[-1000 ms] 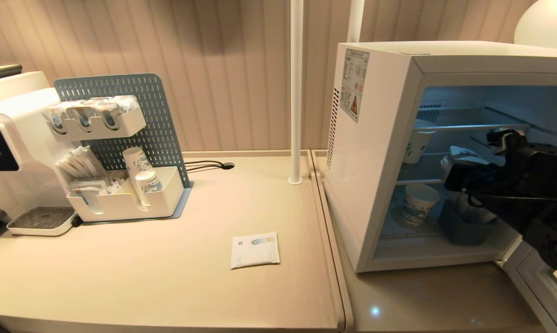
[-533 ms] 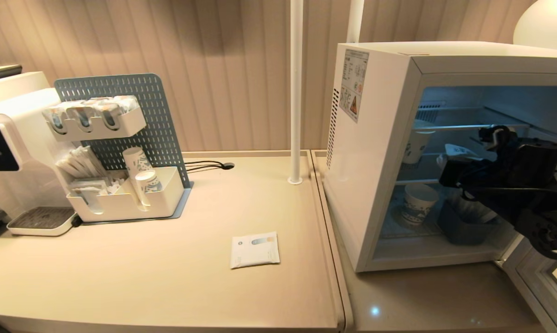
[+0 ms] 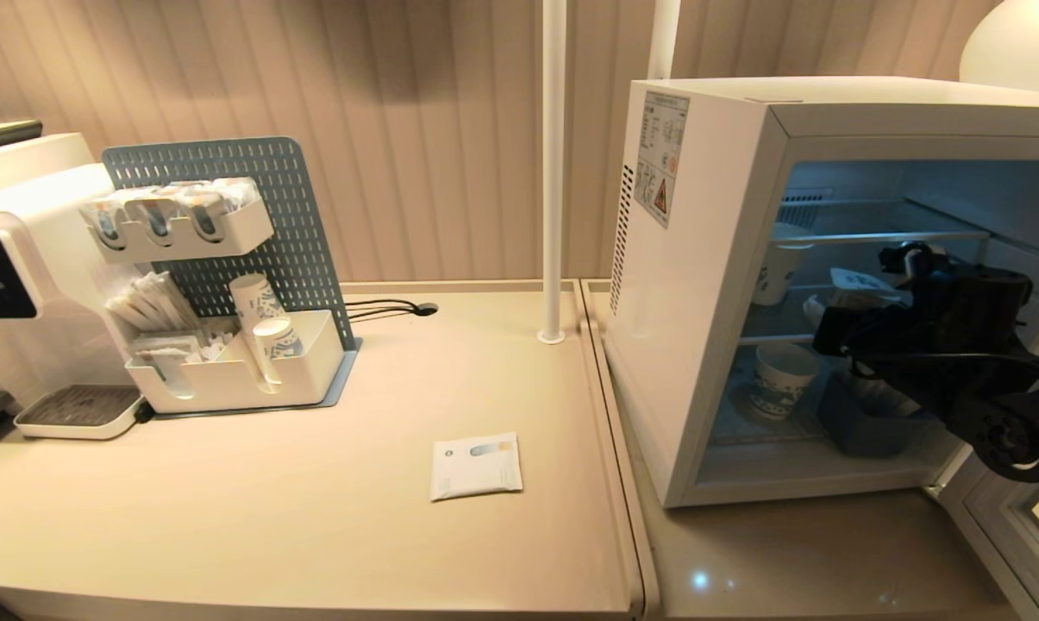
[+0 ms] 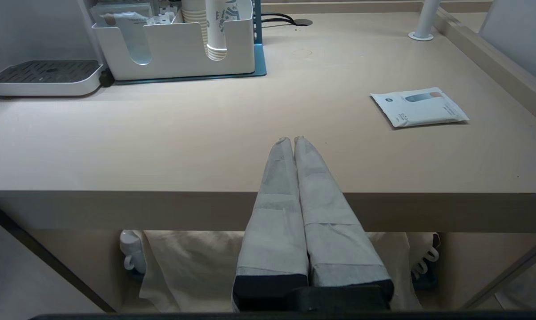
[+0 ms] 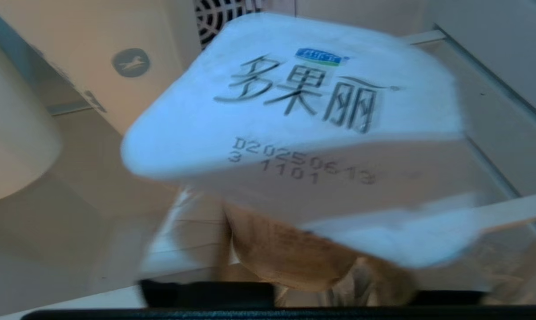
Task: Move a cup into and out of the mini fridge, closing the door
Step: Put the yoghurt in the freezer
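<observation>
Right gripper (image 3: 834, 323) inside mini fridge (image 3: 709, 285), at middle shelf; cup (image 5: 294, 133) tilted right in front of it, grip can't tell. Risk: cup tips off clear shelf if let go while tilted. Lid print: "D20250613 / 3 1101", Chinese brand characters. Left gripper (image 4: 293, 141) clenched, parked at counter edge.

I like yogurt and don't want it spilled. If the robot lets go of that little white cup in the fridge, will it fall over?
Maybe. The cup looks wide at its lid and narrower below, so it is probably top-heavy and tippy. In the right wrist view it already leans. The mini fridge has flat, clear shelves, likely even footing. Its flat sealed lid should keep the yogurt inside.
</observation>
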### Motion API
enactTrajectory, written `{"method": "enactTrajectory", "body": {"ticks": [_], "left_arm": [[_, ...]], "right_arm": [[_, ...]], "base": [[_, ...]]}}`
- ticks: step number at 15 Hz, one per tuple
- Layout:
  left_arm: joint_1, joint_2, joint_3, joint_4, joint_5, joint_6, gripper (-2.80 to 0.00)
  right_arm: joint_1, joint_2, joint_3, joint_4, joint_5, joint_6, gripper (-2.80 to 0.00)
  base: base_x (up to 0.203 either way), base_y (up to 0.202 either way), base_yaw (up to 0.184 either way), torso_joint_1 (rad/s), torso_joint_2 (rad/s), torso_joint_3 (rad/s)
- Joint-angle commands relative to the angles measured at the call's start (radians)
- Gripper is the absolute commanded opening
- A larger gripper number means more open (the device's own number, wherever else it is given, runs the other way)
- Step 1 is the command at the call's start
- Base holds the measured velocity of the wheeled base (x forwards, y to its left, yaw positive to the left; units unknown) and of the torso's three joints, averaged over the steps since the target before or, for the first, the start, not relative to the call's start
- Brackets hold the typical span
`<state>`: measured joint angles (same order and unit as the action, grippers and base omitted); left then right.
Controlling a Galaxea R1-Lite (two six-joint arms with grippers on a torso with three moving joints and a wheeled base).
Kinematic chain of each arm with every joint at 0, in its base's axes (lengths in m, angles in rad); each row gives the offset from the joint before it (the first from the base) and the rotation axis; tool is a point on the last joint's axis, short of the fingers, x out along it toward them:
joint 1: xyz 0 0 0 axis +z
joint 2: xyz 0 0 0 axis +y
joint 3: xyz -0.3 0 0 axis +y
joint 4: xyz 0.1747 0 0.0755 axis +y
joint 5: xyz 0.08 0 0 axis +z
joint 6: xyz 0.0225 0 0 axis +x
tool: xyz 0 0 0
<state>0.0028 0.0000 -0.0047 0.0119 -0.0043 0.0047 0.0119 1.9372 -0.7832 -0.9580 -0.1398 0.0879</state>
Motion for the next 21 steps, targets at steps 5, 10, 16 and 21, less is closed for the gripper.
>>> {"method": "enactTrajectory", "body": {"ticks": [5, 10, 16, 21], "left_arm": [[0.0, 0.002, 0.0, 0.0, 0.0, 0.0, -2.8], [0.0, 0.002, 0.0, 0.0, 0.0, 0.0, -2.8], [0.0, 0.002, 0.0, 0.0, 0.0, 0.0, -2.8], [0.0, 0.002, 0.0, 0.0, 0.0, 0.0, -2.8]], "right_arm": [[0.0, -0.038, 0.028, -0.013, 0.004, 0.0, 0.0], [0.0, -0.167, 0.102, -0.002, 0.008, -0.001, 0.0], [0.002, -0.368, 0.215, 0.084, 0.035, -0.001, 0.0], [0.005, -0.543, 0.3, 0.172, 0.07, 0.001, 0.0]], "base": [[0.0, 0.0, 0.0, 0.0, 0.0, 0.0], [0.0, 0.0, 0.0, 0.0, 0.0, 0.0], [0.0, 0.0, 0.0, 0.0, 0.0, 0.0], [0.0, 0.0, 0.0, 0.0, 0.0, 0.0]]}}
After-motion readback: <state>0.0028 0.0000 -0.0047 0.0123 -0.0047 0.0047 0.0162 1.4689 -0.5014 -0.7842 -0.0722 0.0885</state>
